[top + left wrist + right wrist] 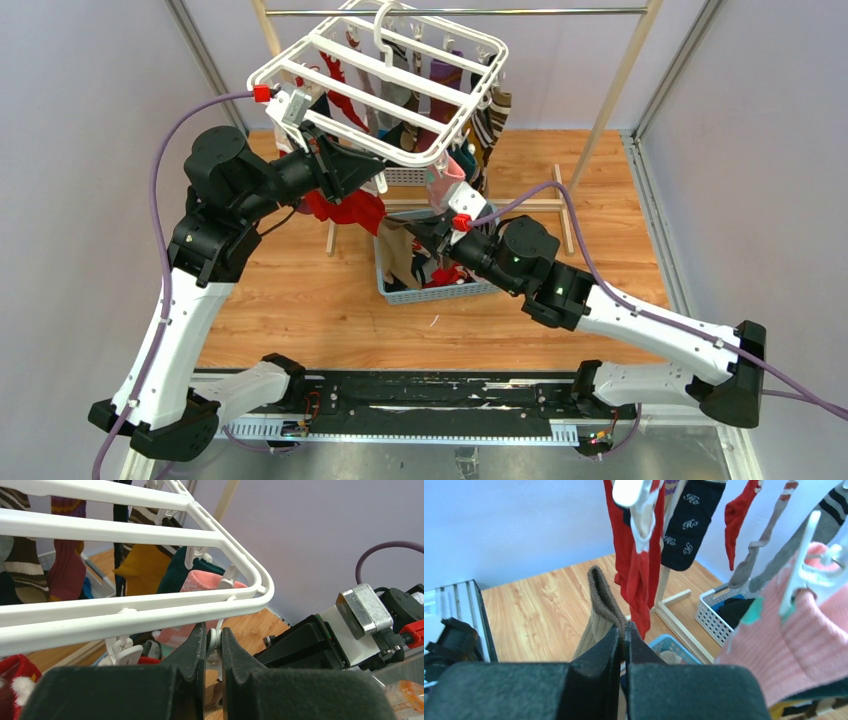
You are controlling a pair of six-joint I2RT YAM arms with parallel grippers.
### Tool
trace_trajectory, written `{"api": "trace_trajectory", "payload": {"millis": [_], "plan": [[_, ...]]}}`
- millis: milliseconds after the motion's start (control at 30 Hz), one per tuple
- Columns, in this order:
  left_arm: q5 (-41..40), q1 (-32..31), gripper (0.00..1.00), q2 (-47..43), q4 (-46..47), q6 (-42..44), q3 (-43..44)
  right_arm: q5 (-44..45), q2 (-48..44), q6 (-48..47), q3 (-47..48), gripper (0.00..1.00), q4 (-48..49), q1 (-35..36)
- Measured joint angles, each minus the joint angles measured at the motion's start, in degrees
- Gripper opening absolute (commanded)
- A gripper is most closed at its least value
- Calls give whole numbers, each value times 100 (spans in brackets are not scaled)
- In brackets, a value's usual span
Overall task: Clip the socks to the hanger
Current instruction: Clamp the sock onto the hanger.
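As the left pincer (214,631) squeezes a clip (213,641) on the hanger (125,614), the right pincer (624,632) grips a tan sock (600,602), next bound for that clip.

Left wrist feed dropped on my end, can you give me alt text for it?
The left claw pinches a white clip hanging under the hanger rim. Socks in maroon, mustard, pink and stripes dangle behind the bars.

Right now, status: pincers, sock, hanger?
Left pincer shut on clip of hanger. Right pincer shut on tan sock, unclipped. Pink sock hangs adjacent.
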Motion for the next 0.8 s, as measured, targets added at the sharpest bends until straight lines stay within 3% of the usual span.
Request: {"api": "trace_trajectory", "payload": {"millis": [300,800], "plan": [[170,0,7,0,35,94,0,-378,610,461,546,0,247,-249],[433,2,7,76,26,348,0,-1187,706,776,955,0,203,-782]]}}
